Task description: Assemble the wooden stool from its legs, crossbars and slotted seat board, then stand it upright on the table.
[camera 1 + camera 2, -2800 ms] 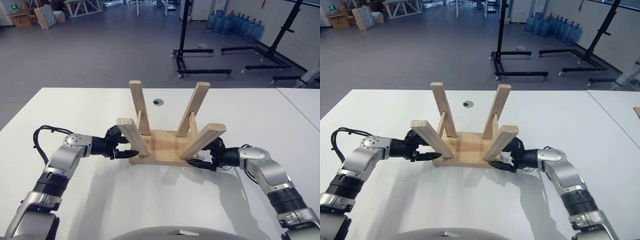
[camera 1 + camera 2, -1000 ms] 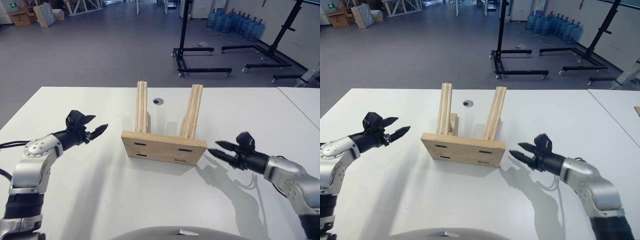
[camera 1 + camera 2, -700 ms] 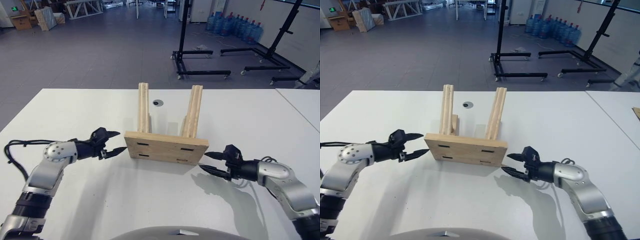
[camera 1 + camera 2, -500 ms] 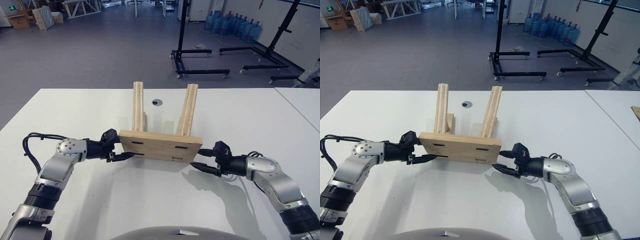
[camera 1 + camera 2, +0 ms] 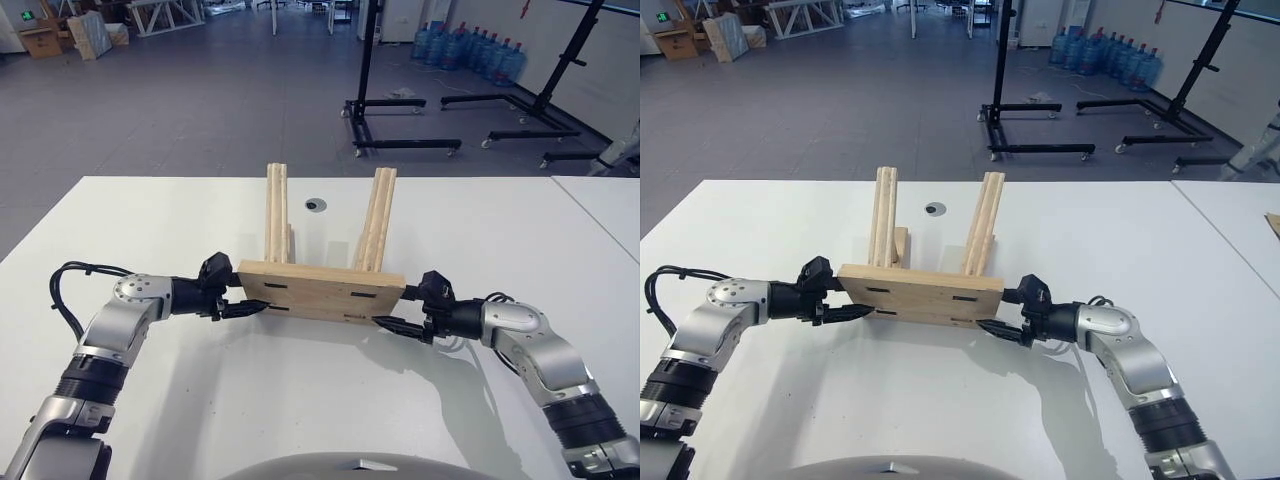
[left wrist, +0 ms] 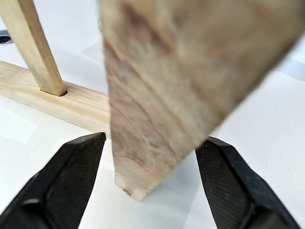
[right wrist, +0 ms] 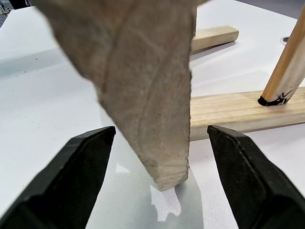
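Stool [image 5: 378,225] assembled, lies on side at desk [image 5: 300,400] centre. Slotted seat board [image 5: 920,293] stands on edge facing robot; legs [image 5: 276,212] run away along desk.

Judgement: only tipping upright remains, hence arms posted at opposite board ends for two-sided hold.

Left gripper [image 5: 250,306] at board's left end, right gripper [image 5: 395,310] at right end. Both jaws spread apart, each straddling lower board corner. Wrist views show gap either side of wood. No clamp made yet.

Black wheeled stands [image 5: 410,143] on the floor; blue water bottles [image 5: 470,45] (against the far wall); cardboard boxes [image 5: 42,40] far left
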